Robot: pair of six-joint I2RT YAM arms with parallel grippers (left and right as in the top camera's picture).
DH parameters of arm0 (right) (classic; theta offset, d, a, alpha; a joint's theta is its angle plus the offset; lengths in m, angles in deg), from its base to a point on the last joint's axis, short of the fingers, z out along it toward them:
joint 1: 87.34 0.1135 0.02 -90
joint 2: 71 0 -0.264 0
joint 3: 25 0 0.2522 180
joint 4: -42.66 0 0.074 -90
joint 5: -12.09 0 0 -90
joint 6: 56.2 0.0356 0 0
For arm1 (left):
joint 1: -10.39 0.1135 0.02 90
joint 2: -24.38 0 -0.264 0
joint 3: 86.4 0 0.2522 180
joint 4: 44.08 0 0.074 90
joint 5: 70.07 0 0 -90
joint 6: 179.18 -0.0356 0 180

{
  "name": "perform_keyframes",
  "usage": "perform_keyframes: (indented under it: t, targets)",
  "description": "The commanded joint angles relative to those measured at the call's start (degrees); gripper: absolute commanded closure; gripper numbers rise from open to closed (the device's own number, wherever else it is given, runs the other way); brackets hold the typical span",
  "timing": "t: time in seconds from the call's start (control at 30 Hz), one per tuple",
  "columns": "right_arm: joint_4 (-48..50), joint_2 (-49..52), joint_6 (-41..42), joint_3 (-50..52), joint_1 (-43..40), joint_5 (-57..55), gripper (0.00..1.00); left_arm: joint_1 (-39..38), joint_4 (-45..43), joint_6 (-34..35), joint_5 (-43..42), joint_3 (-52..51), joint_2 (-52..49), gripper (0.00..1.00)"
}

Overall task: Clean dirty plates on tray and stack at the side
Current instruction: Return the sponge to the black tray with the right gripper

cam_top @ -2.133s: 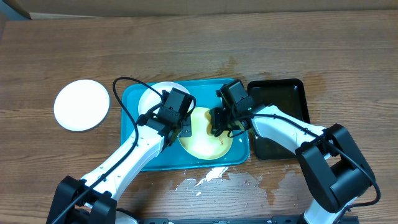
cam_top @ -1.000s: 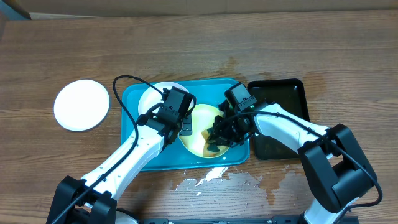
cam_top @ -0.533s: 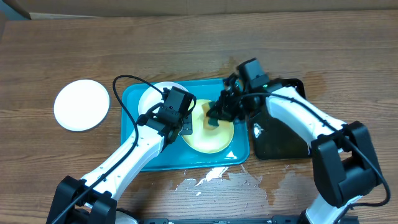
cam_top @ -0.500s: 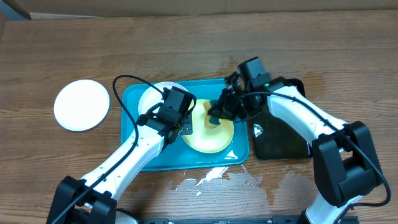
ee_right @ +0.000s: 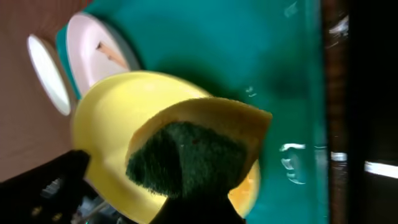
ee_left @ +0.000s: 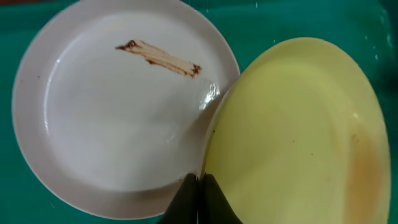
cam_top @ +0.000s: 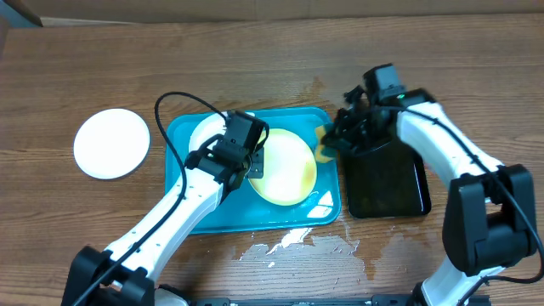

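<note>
Splashes (cam_top: 289, 240) of liquid mark the near edge of the desk (cam_top: 255, 59), just in front of the turquoise tray (cam_top: 276, 218).

Left tool (ee_left: 199, 190): jaws pinched fully together on the near rim of the pale yellow plate (ee_left: 298, 137). The plate sits tilted, its gripped edge raised and overlapping the rim of the white plate (ee_left: 118, 118) beside it, both inside the tray. The hold looks meant to steady the plate and present its face for scrubbing. A faint orange-brown tinge shows toward the plate's far side; I cannot tell whether it is residue or a reflection.

The white plate lies flat in the tray's left part. A brown smear (ee_left: 160, 57) across it says it is not yet cleaned.

Right tool (cam_top: 337, 140): clamped tight on a yellow sponge (ee_right: 196, 155), yellow face turned toward the plates. It hangs off the yellow plate, over the seam between the turquoise tray and the black tray (cam_top: 384, 183). The black tray looks glossy and wet, so it probably serves as a rinse spot.

A clean white plate (cam_top: 111, 143) lies on the bare desk, well left of the tray, most likely the start of the stack.
</note>
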Motion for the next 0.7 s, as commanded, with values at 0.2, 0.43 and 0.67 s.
perform_keyframes:
  t: [0.2,0.43,0.67]
  targets:
    - [-11.61,-2.89,-6.08,-8.00,-5.25,-22.08,0.96,-2.60,2.12,-8.00,13.29,5.75,7.17,0.96]
    - [-15.96,-2.89,-6.05,-7.89,-6.60,-29.35,0.96,-14.62,2.16,-15.26,32.74,7.37,8.85,0.96]
    - [-16.17,-2.89,-6.05,-7.91,-6.60,-35.04,0.96,-26.34,1.66,-24.81,51.93,7.37,8.50,0.96]
